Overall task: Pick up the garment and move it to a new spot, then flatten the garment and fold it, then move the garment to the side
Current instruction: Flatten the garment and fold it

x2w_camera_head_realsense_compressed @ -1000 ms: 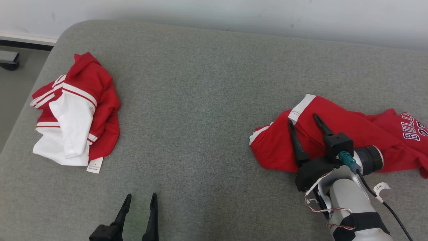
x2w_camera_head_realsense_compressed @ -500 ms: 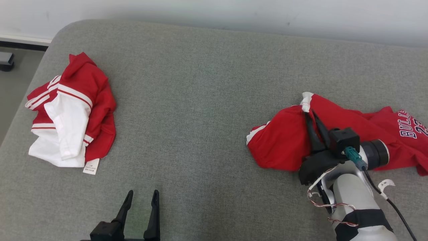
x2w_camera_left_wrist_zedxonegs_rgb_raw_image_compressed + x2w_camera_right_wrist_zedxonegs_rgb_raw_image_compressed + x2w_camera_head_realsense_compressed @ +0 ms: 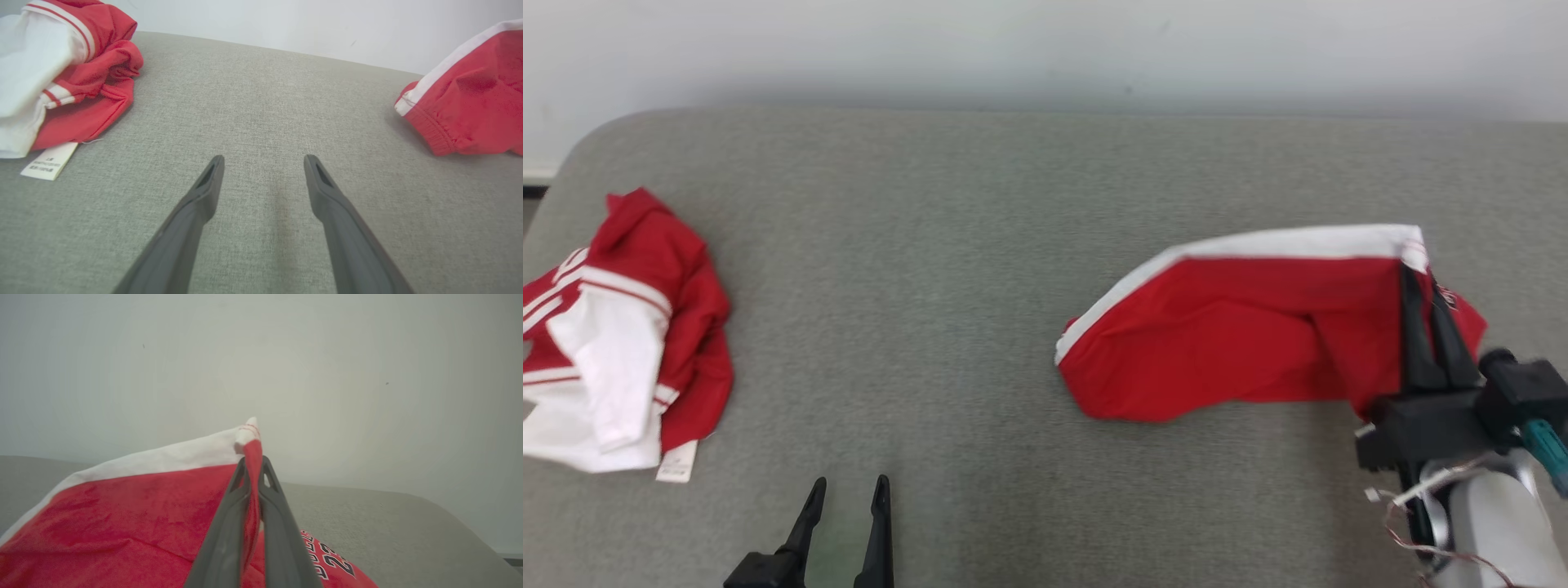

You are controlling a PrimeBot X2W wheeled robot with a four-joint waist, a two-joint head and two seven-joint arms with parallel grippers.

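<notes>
The right end effector [image 3: 1419,279] has its fingers closed together on the white-trimmed corner of the red fabric garment with printed lettering [image 3: 1233,335], with cloth pinched between them. That corner is raised clear, while the garment's opposite end rests on the grey woven surface [image 3: 947,245], right of centre. The left end effector [image 3: 849,483] has its fingers spread and holds nothing, low over bare surface near the front edge. A crumpled red-and-white garment [image 3: 621,351] lies well apart at the left. Assessment: pickup is under way. Relocation, flattening, folding and the final move aside are outstanding.
</notes>
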